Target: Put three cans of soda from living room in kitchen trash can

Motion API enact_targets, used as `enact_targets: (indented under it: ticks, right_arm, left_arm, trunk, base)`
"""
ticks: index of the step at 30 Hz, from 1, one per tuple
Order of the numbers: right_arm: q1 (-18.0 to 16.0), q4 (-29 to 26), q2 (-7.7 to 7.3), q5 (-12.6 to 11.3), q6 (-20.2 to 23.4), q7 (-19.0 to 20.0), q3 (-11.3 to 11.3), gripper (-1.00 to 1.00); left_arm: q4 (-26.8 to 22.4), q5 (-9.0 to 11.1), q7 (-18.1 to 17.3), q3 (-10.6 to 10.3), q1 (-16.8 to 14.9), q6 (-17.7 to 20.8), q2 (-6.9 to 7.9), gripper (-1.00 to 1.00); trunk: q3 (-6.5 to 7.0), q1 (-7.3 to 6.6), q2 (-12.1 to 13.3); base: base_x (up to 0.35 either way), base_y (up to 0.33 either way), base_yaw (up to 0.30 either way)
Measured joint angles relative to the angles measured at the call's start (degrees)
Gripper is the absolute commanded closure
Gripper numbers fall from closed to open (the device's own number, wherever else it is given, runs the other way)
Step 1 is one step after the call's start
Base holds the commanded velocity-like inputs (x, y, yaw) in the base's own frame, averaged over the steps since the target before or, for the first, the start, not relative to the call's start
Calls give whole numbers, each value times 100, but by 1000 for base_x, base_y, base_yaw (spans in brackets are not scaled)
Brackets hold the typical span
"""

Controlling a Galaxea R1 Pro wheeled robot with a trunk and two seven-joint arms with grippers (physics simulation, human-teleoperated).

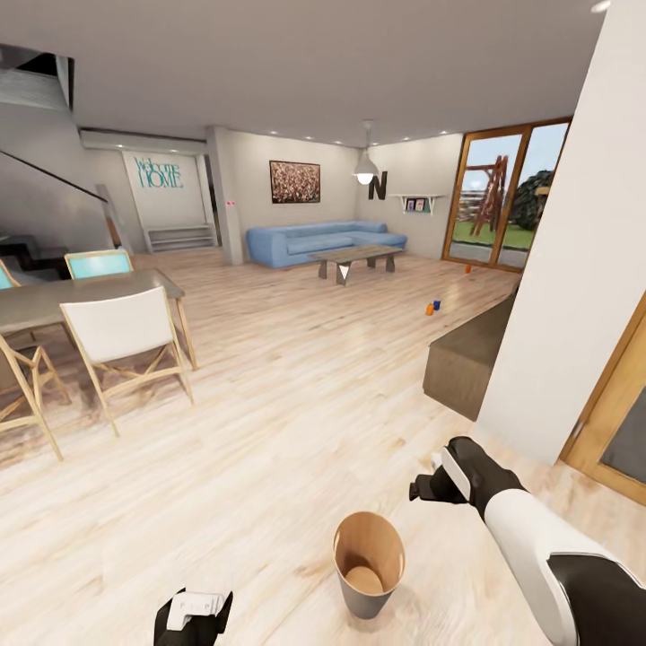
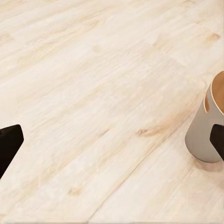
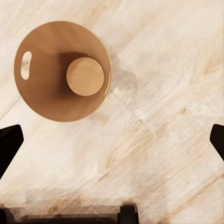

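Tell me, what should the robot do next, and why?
Probably roll toward the soda cans lying on the floor far ahead. The trash can at its feet looks empty, and both the left gripper and right gripper hold nothing.

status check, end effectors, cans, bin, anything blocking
Both end effectors open, empty: left, right. Trash can upright on floor between them, empty inside. Soda cans far off near sofa. Floor path looks open.

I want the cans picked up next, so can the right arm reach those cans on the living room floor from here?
Probably not: the cans lie far across the wood floor, well beyond the right gripper hanging near the bin.
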Motion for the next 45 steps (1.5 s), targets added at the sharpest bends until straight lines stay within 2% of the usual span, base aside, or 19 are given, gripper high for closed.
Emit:
enact_targets:
  ticks: [3, 5, 6, 11, 13, 19, 20, 21, 24, 25, 26, 27, 30, 35, 42, 45]
  right_arm:
    - [4, 0, -2, 0, 0, 0, 0, -100]
    - [5, -2, -1, 0, -1, 0, 3, -100]
    - [5, -2, -1, 0, -1, 0, 3, -100]
    - [12, -1, 13, 0, -1, 0, 22, -100]
    - [16, 0, 20, 1, -1, 0, 35, -100]
    - [18, -1, 27, 6, -1, 0, 47, -100]
    - [18, -3, 27, 7, -1, 0, 49, -100]
    - [19, -6, 25, 8, 1, 0, 52, -100]
    - [18, -7, 22, 9, 5, -1, 48, -100]
    - [18, -8, 19, 9, 6, -1, 44, -100]
    - [20, -8, 19, 6, 6, -1, 43, -100]
    - [20, -8, 20, 7, 7, 0, 42, -100]
    - [23, -8, 23, 8, 6, -5, 42, -100]
    - [24, -8, 24, 9, 6, -8, 41, -100]
    - [24, -8, 24, 9, 4, -8, 41, -100]
    - [24, -8, 24, 11, 1, -9, 41, -100]
  left_arm:
    - [-109, 8, -8, 13, -17, 116, 3, -100]
    - [-463, 4, -7, 15, -46, 517, 3, -100]
    - [-467, 3, -7, 15, -46, 523, 3, -100]
    - [-1215, 16, -9, 23, -188, 1632, 0, -100]
    - [-1594, 44, -11, 35, -601, 2403, -5, -100]
    - [-1669, 51, -37, 54, -1391, 3417, -9, -100]
    - [-1616, 58, -60, 55, -1526, 3555, -9, -100]
    - [-1065, 77, -173, 62, -2094, 4068, -3, -100]
    - [-443, 98, -195, 67, -2679, 4369, 2, -100]
    - [82, 105, -194, 71, -3024, 4480, 5, -100]
    - [360, 107, -193, 71, -3198, 4522, 4, -100]
    - [1028, 111, -188, 70, -3559, 4601, 2, -100]
    - [1554, 116, -185, 70, -3815, 4655, 1, -100]
    - [1813, 115, -187, 70, -3934, 4686, 0, -100]
    - [1924, 111, -189, 70, -3977, 4736, 0, -100]
    - [1948, 109, -189, 69, -3991, 5037, 2, -100]
  trunk:
    - [-54, 66, -120]
    - [-90, 110, -201]
    - [-108, 132, -241]
    - [-197, 242, -441]
    - [-232, 286, -521]
    - [-341, 417, -762]
    - [-359, 439, -802]
    - [-377, 462, -841]
    - [-431, 527, -962]
    - [-448, 549, -1002]
    - [-467, 571, -1043]
    - [-484, 593, -1082]
    - [-539, 659, -1203]
    - [-628, 769, -1404]
    - [-754, 923, -1684]
    - [-808, 988, -1805]
  base:
    - [0, 0, 0]
    - [0, 0, 0]
    - [0, 0, 0]
    - [0, 0, 0]
    - [0, 0, 0]
    - [0, 0, 0]
    - [0, 0, 0]
    - [0, 0, 0]
    - [0, 0, 0]
    - [0, 0, 0]
    - [0, 0, 0]
    - [0, 0, 0]
    - [0, 0, 0]
    - [0, 0, 0]
    - [0, 0, 0]
    - [0, 0, 0]
